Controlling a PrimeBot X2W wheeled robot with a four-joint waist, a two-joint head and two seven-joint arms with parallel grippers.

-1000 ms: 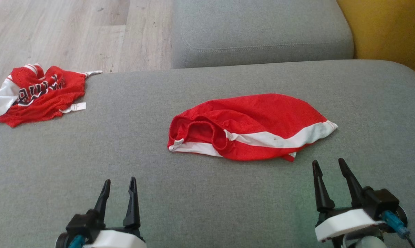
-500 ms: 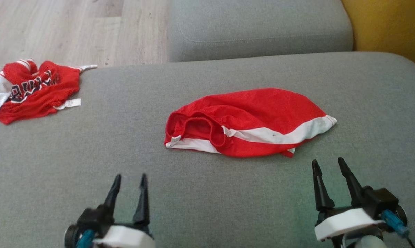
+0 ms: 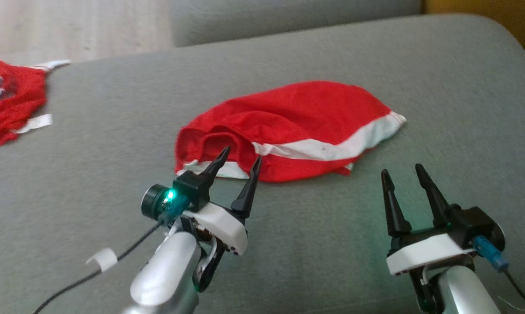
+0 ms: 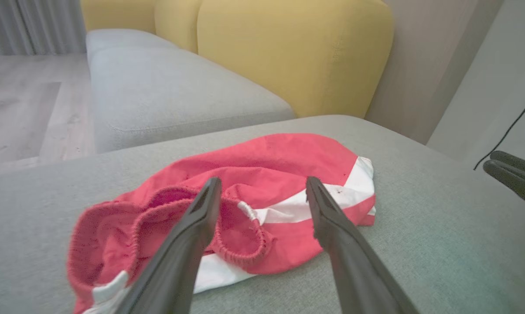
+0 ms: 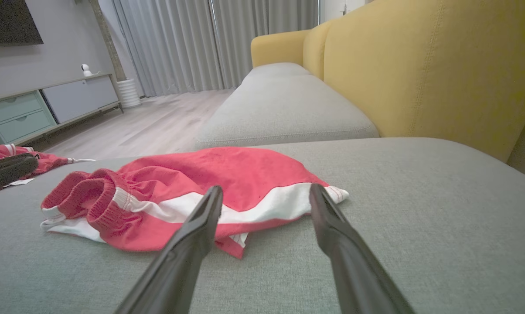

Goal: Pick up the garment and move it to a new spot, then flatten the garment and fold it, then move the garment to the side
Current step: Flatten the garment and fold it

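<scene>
**Surroundings.** A grey seat cushion (image 3: 315,244) lies under my left end effector (image 3: 243,153) and my right end effector (image 3: 400,168). A second grey cushion (image 5: 284,109) lies beyond it, ahead of my right end effector. A yellow backrest (image 5: 428,65) rises to that end effector's right. A crumpled red jersey (image 3: 5,104) with a white label (image 3: 33,124) lies well to the left of my left end effector, at the seat cushion's far edge. Further off, ahead and to the left of my right end effector: wooden floor (image 5: 158,126), grey curtains (image 5: 179,43), pale cabinet (image 5: 79,98).
</scene>
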